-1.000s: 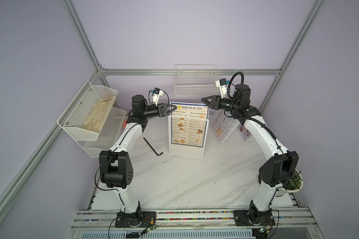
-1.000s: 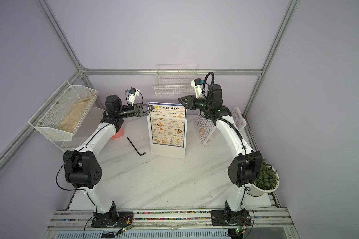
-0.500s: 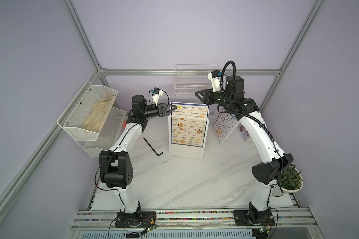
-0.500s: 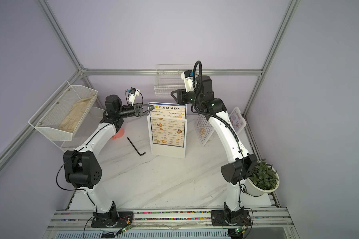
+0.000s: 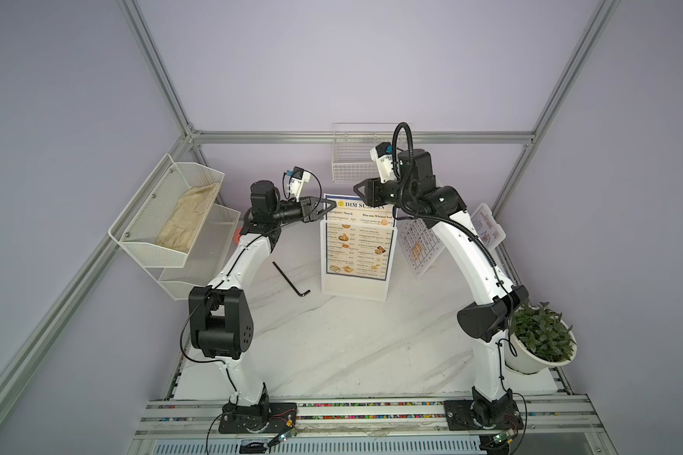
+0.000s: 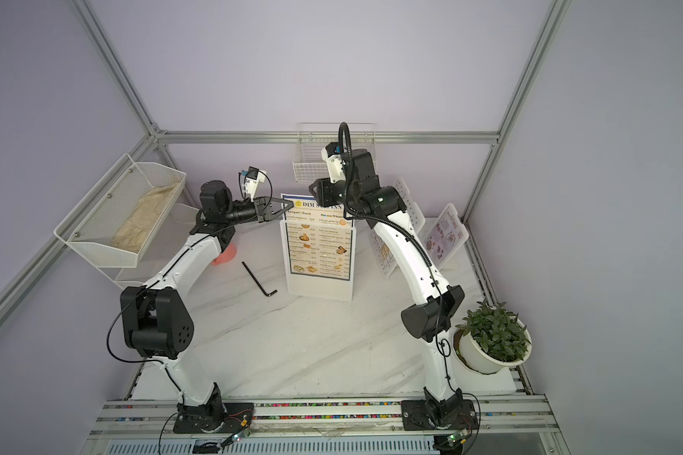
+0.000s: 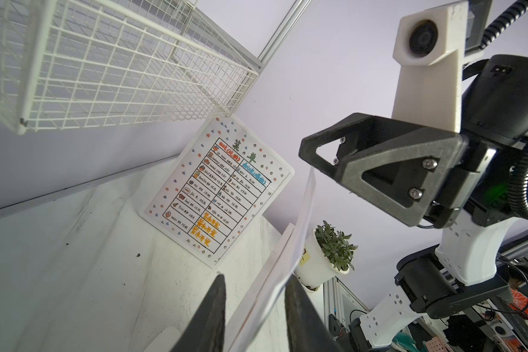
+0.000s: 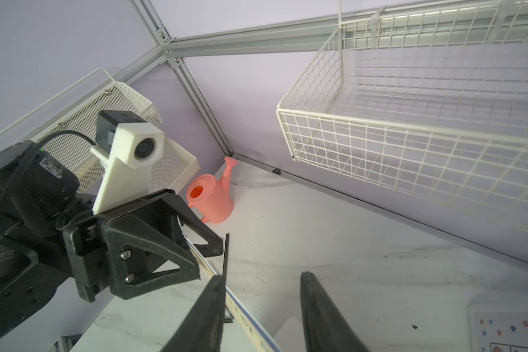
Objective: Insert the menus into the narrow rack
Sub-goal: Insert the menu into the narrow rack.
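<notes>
Booth: lavender walls enclosed a white marble table [image 5: 332, 346].
Rack [image 5: 353, 290]: a clear, narrow holder stood upright mid-table, so sheets could only enter from above.
DIM SUM INN menu [image 5: 357, 246]: it stood upright in the rack, its title band rising above the clear front. It looked seated or nearly so.
Left gripper [image 5: 330, 205]: jaws sat partly apart astride the menu's top corner on its own side, probably to keep the sheet from leaning. Whether they pinched it could not be told.
Right gripper [image 5: 359, 189]: it hung over the menu's top edge with jaws apart and nothing between them, likely placed to guide or press the sheet.
White table sheet [image 7: 217, 195]: it leaned against the back wall, not yet racked.
Special Menu card [image 6: 446, 236]: it leaned by the side wall, well apart from the rack.
</notes>
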Controlling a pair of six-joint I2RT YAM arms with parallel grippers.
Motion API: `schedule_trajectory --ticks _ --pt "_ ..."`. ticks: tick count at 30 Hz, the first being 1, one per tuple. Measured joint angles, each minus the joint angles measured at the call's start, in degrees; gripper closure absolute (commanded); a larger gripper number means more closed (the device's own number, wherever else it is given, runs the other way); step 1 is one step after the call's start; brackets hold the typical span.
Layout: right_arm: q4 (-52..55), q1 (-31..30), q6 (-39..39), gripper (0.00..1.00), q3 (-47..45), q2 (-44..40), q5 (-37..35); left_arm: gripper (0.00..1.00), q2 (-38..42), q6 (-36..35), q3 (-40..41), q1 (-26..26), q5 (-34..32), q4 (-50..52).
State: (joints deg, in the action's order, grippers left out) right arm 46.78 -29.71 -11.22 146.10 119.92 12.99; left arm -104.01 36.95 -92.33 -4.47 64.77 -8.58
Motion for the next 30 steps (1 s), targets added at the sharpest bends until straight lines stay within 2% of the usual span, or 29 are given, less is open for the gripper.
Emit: schedule_trajectory --ticks 13,30 --pt "2.23 -0.35 0.46 0.57 0.00 0.13 -1.01 0.63 0.31 0.00 0.52 0.02 0.00 -0.09" --pt "2.95 -0.92 1.01 0.56 -1.99 0.13 -0.42 0.62 1.31 0.00 1.86 0.22 0.00 -0.90"
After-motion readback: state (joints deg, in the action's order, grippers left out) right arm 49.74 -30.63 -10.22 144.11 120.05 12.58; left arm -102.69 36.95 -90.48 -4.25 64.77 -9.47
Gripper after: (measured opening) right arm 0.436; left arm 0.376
